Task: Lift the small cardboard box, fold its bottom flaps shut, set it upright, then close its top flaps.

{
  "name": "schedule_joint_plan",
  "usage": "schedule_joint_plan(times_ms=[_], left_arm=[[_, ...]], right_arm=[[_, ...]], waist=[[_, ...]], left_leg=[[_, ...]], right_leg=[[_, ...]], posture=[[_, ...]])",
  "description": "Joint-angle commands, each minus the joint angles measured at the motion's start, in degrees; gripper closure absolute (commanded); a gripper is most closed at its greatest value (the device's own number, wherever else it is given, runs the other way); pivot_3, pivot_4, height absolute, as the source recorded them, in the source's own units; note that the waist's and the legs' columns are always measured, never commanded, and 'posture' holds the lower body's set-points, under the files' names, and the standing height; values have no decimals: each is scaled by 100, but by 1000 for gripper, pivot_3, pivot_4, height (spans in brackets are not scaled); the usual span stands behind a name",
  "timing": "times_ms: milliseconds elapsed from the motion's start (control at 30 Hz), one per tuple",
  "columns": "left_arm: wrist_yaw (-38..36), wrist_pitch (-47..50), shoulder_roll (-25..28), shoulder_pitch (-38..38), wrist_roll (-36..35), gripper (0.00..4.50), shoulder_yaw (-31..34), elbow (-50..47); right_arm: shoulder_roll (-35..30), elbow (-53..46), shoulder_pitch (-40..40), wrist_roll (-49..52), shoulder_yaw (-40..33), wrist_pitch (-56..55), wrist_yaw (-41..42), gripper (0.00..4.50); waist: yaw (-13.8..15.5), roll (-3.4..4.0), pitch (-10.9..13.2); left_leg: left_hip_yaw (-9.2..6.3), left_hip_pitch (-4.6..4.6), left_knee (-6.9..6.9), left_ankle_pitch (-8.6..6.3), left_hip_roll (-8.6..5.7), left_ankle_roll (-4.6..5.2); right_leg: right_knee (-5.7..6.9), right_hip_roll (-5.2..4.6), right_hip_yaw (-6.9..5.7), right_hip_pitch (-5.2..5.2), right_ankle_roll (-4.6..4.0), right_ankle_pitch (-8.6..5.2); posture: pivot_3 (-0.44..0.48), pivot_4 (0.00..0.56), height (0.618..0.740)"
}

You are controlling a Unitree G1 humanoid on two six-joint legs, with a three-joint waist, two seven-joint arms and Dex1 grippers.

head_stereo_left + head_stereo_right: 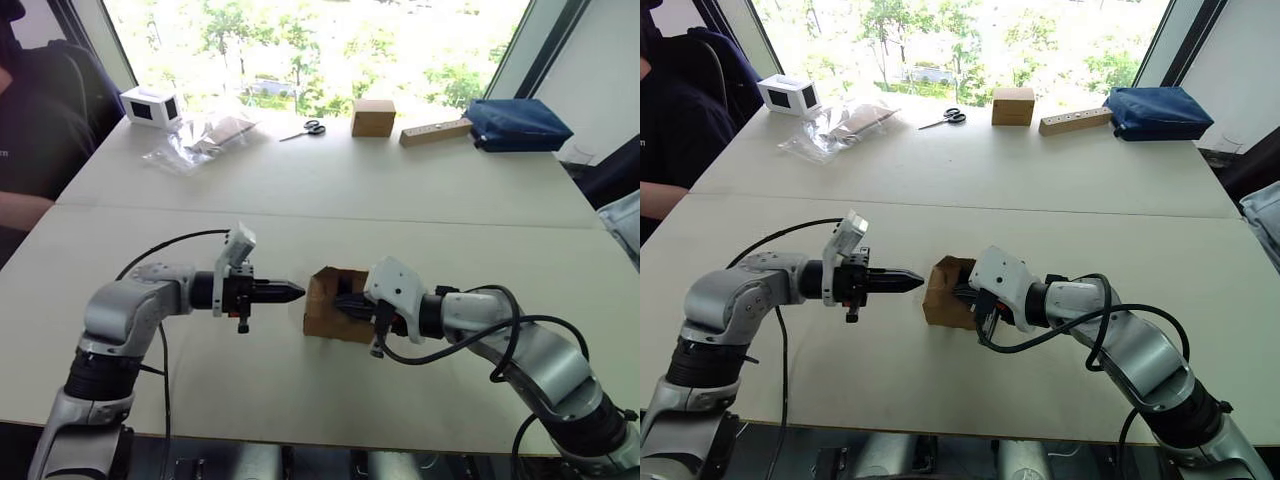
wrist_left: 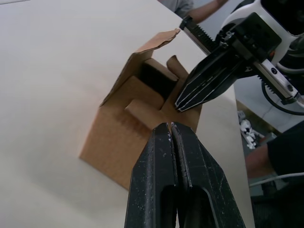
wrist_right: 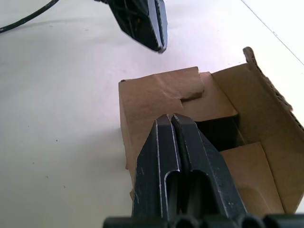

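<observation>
The small cardboard box stands on the table, its open end facing up and toward my right arm. Two top flaps lie folded inward over the opening, and another flap still stands up along the far side. The bottom flaps are hidden under the box. My right gripper is shut, and its tips sit at the folded flaps over the opening. My left gripper is shut too, pointing at the box's left wall from a short gap away, holding nothing.
At the table's far side are a white box with a dark face, a plastic bag, scissors, a cube-shaped brown box, a wooden block and a blue pouch. A person sits at the left.
</observation>
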Motion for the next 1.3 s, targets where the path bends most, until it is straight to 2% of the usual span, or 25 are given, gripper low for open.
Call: schedule_joint_plan(times_ms=[33,400,533,633,700,933,1100,1300], left_arm=[[97,-274,-46,17,49,4457,-245,-81],[117,-569,0,158,57,4457,-639,0],[129,-688,19,192,102,4457,-718,93],[178,-715,-11,176,75,4457,-713,127],[198,-705,-17,169,54,4457,-714,115],[346,-614,-43,141,-32,4457,-697,19],[436,-584,-33,153,-64,4457,-674,-30],[478,-578,-5,122,-95,4457,-668,-1]], right_arm=[[16,-104,16,-27,-23,-77,11,4500],[56,-184,14,63,-212,-93,5,4500],[218,-379,-25,991,-1077,30,224,4500],[500,-19,-436,1604,-1864,191,22,4500],[376,320,-612,1265,-1736,50,-5,4500],[-6,1478,-1169,-208,-460,-631,78,4500],[39,1430,-1143,-194,-352,-658,309,4500],[13,918,-779,81,-422,-424,499,4500]], waist=[[0,0,0],[6,0,0],[8,0,0],[6,0,0],[1,1,-1],[-17,2,-1],[-1,2,-1],[-2,2,-1]], left_leg=[[1,1,0,0,0,0],[1,1,0,0,0,0],[1,1,0,0,0,0],[1,3,0,0,1,0],[1,11,0,0,1,0],[7,35,-10,-1,0,2],[5,36,-11,-1,1,1],[4,35,-11,-1,1,1]], right_leg=[[1,0,0,1,0,0],[0,0,1,1,0,0],[-1,0,1,2,0,0],[0,0,1,4,0,0],[0,-1,2,11,0,1],[-8,-1,5,31,-11,-7],[-7,0,4,31,-2,-2],[-9,-1,3,33,-2,-2]], posture=[[0,150,740],[0,150,740],[0,150,740],[0,150,740],[0,150,740],[0,150,740],[0,150,740],[0,150,740]])
